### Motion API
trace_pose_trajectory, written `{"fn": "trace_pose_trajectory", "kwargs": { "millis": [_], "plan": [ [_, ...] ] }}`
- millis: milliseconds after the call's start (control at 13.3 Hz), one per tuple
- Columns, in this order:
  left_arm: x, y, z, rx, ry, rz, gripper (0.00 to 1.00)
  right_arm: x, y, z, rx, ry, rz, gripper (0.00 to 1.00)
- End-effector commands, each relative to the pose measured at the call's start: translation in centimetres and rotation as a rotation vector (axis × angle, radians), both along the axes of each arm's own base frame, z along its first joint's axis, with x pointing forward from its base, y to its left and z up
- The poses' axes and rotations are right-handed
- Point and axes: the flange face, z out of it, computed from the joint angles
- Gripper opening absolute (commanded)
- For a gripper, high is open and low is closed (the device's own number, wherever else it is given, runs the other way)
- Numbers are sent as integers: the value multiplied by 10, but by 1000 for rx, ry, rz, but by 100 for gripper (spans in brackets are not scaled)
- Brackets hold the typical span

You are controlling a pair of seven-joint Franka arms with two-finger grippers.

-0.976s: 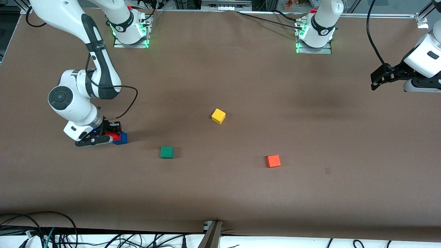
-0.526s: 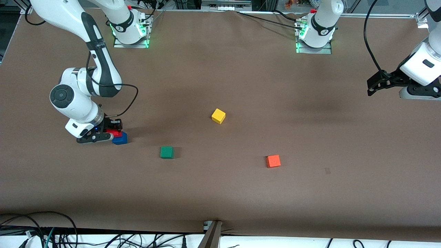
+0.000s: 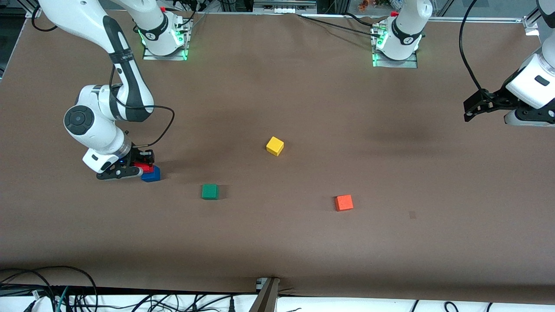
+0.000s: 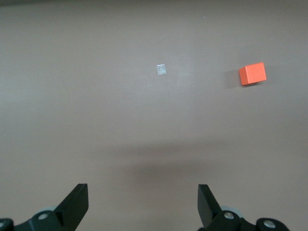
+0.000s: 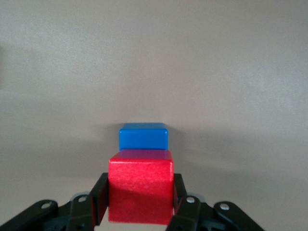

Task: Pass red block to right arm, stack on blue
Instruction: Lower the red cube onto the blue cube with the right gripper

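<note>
Red block (image 5: pixel 140 186) sits clamped in my right hand (image 3: pixel 139 169) over the blue (image 5: pixel 143 136): the stacking step, lowering squarely next. My left hand (image 3: pixel 477 105) (released, empty) waits over the tabletop (image 3: pixel 277 242), three o'clock from the yellow cube (image 3: pixel 275 145).

High front camera facing both bases; wrist cameras close, downward (orange cube (image 3: pixel 344 202) shared with left's)

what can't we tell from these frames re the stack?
- Front view: whether the red block rests on the blue block; the right gripper covers the seam.
- Right wrist view: the red block's underside; the block itself hides it.
- Left wrist view: the stack is out of frame; the left gripper is open over bare table.
</note>
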Motion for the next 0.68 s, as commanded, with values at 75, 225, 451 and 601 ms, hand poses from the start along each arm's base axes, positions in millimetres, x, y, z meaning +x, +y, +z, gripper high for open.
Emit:
{"fn": "trace_pose_trajectory", "kwargs": {
  "millis": [75, 225, 451, 601],
  "plan": [
    [4, 1, 6, -12, -9, 1, 100, -5, 2, 7, 10, -17, -11, 7],
    [5, -1, 7, -13, -12, -1, 100, -3, 3, 8, 9, -20, -7, 6],
    [6, -5, 8, -12, -14, 0, 100, -2, 3, 8, 9, -23, -7, 6],
    [5, -6, 8, -12, -14, -1, 100, 1, 3, 7, 8, -40, -6, 5]
  ]
}}
